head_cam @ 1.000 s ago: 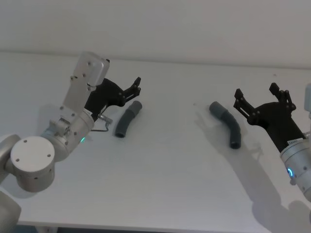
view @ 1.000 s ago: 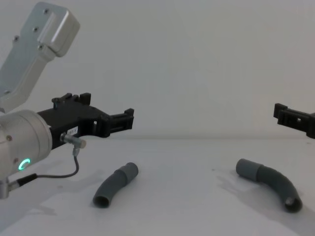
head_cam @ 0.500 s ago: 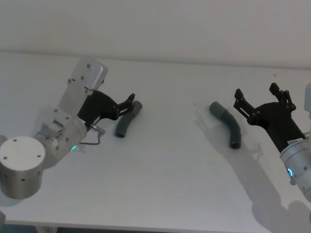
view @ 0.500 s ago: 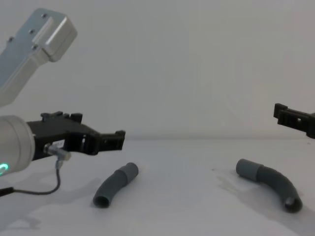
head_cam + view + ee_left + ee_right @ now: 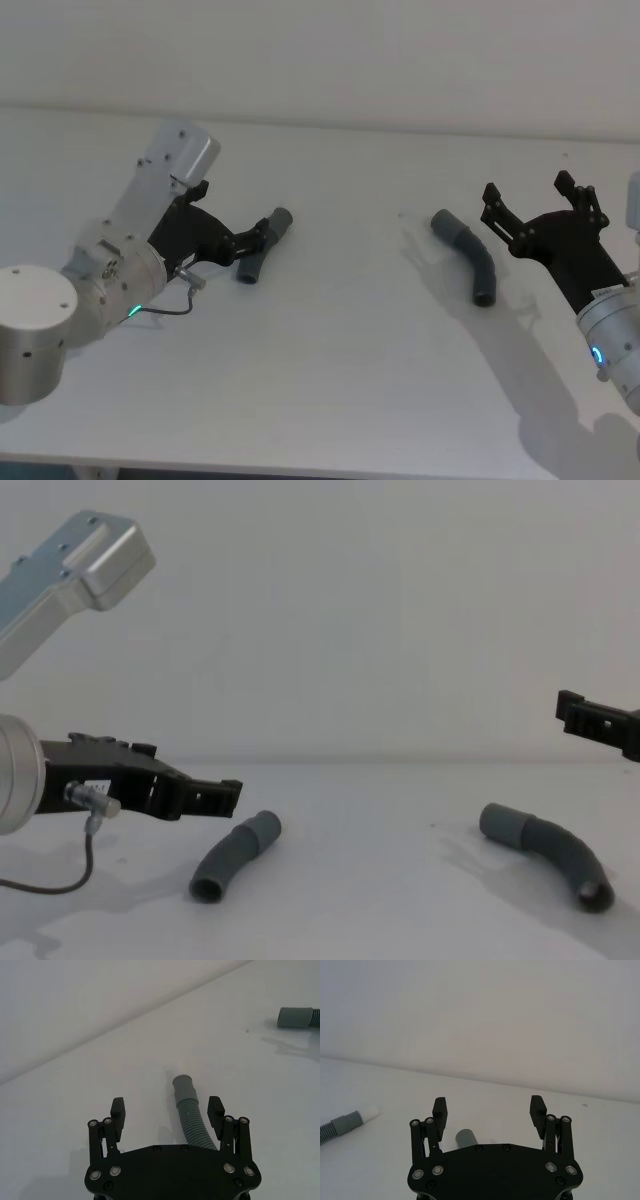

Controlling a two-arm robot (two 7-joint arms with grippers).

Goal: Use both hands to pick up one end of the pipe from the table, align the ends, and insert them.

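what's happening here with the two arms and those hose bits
The open left gripper sits low over the left hose piece, straddling it without gripping. The right gripper is open above the table, near the right hose piece. Both pieces lie apart on the table, not joined.

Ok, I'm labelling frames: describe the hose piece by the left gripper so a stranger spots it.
On the white table, at the robot's left, the left gripper hangs low. The curved grey hose piece lies under its open fingers; the other hose piece lies alone, to the left of the right gripper.
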